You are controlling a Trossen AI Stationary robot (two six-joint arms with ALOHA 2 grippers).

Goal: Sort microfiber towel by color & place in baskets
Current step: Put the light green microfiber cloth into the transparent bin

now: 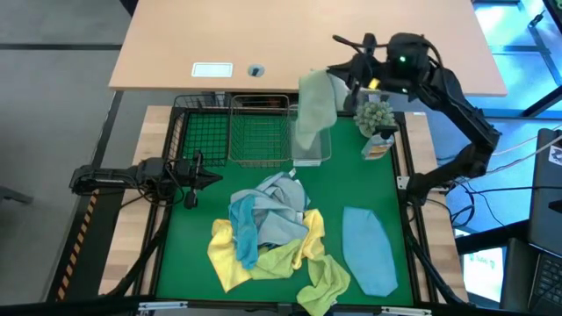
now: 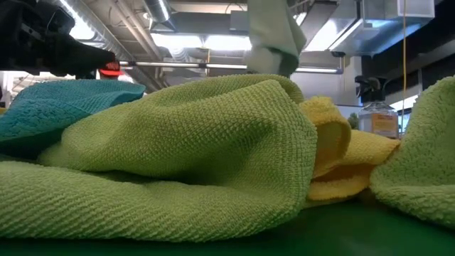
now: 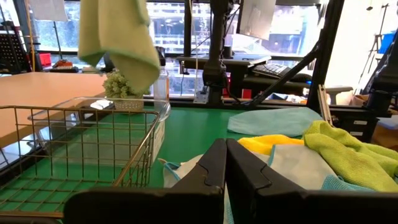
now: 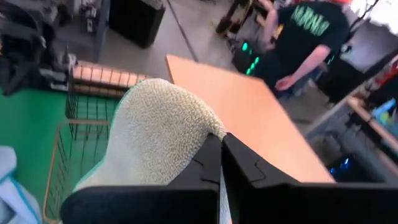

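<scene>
Three baskets sit in a row at the far edge of the green mat (image 1: 386, 189): a black wire basket (image 1: 199, 130) on the left, a silver wire basket (image 1: 260, 132) in the middle, and a clear plastic basket (image 1: 313, 151) on the right. The right gripper (image 1: 342, 77) is raised above the clear plastic basket with its fingers clenched on a pale green towel (image 1: 314, 107), which hangs down from them toward that basket; in the right wrist view the cloth (image 4: 155, 134) bulges just above the closed fingers. A small potted plant (image 1: 376, 118) stands just beside the clear basket.

The left gripper (image 1: 211, 178) rests low at the mat's left edge, near the black basket, its fingers pressed together and holding nothing, as the left wrist view (image 3: 225, 163) shows. Ahead of it lies a heap of towels (image 1: 268, 237) in the middle of the mat, blue-grey, yellow and pale green ones tangled together. A separate light blue towel (image 1: 369, 247) lies flat to the heap's right, apart from it. A person (image 4: 298, 37) stands beyond the wooden table (image 1: 290, 35).
</scene>
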